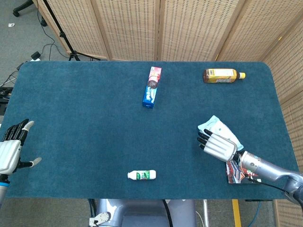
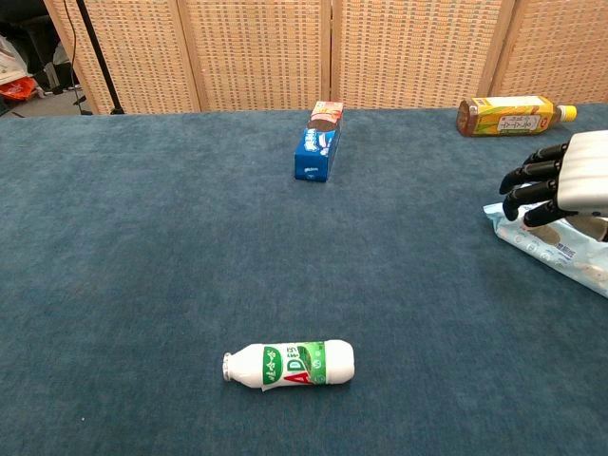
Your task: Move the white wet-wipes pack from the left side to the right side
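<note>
Wipes pack [image 1: 214, 127] lies flat on the right part of the table [image 1: 85, 118], near the right edge, so it looks to be on the target side already; judged, though, the right hand has only just reached it and is still to move it.

Right hand [image 1: 218, 145] sits over the pack's near end, fingers extended toward table centre. In the chest view the hand [image 2: 560, 185] rests on or just above the pack [image 2: 551, 245]; cannot tell whether it grips it.

Left hand [image 1: 10, 150] is at the near left edge, fingers spread, holding nothing.

Room: a dark packet [image 1: 244, 172] lies just beside the pack toward the front edge, a tea bottle [image 1: 222, 74] well apart at the back. A blue box [image 1: 151, 90] and small bottle [image 1: 142, 175] sit mid-table, clear of the right arm.
</note>
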Robot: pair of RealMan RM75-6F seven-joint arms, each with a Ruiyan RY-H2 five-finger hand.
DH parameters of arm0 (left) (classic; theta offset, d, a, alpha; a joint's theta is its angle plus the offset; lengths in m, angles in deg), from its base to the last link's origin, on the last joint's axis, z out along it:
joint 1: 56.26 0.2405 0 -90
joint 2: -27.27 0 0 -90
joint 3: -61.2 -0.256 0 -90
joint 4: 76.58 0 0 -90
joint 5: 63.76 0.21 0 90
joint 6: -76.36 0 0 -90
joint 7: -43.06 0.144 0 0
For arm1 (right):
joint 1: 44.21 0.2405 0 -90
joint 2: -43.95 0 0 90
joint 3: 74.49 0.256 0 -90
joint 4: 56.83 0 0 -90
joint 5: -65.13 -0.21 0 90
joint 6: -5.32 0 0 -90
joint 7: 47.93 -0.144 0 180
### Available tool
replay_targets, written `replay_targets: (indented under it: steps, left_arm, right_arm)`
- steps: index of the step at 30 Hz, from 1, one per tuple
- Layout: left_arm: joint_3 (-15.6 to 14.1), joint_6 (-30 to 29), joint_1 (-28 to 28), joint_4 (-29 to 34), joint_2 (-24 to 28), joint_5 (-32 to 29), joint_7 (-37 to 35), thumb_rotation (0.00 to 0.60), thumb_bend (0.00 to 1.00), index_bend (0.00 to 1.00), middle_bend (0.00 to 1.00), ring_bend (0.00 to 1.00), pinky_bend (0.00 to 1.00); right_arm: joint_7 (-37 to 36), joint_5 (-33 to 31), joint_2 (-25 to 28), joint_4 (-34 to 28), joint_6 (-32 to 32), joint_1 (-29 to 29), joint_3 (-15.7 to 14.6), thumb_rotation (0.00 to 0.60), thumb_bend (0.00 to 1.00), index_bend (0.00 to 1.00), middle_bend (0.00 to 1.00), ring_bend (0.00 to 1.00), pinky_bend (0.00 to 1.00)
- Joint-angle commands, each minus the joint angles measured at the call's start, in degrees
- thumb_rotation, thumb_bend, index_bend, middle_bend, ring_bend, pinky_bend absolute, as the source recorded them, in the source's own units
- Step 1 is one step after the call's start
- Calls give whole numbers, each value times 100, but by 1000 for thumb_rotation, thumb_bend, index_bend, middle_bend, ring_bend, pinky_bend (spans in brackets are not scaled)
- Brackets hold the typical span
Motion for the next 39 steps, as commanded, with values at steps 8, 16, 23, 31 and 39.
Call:
replay_targets:
  steps: [8,16,23,31,39]
  left_arm:
    - [1,17,-16,10,-30,-50,77,600,0,0,0,0,0]
    - [2,42,-37,14,-45,-75,135,600,0,0,0,0,0]
    - [-19,23,-29,22,-48,-33,146,600,0,0,0,0,0]
    - [-44,-39,13,27,-12,62,44,600,0,0,0,0,0]
    - [-101,-187,128,38,56,224,-180,600,0,0,0,0,0]
  right_arm:
    - [90,-172,-315,532,-541,-13,41,600,1000,525,326,209,289]
    - [205,-371,-475,1173,-749,-81,134,600,1000,525,342,209,289]
    - [187,-518,-633,1851,-812,-167,187,600,1000,525,344,209,289]
    - [-8,-552,-656,2005,-461,-282,210,600,1000,525,343,209,289]
    - [-1121,-853,2,625,2128,-755,906,600,1000,484,313,204,289]
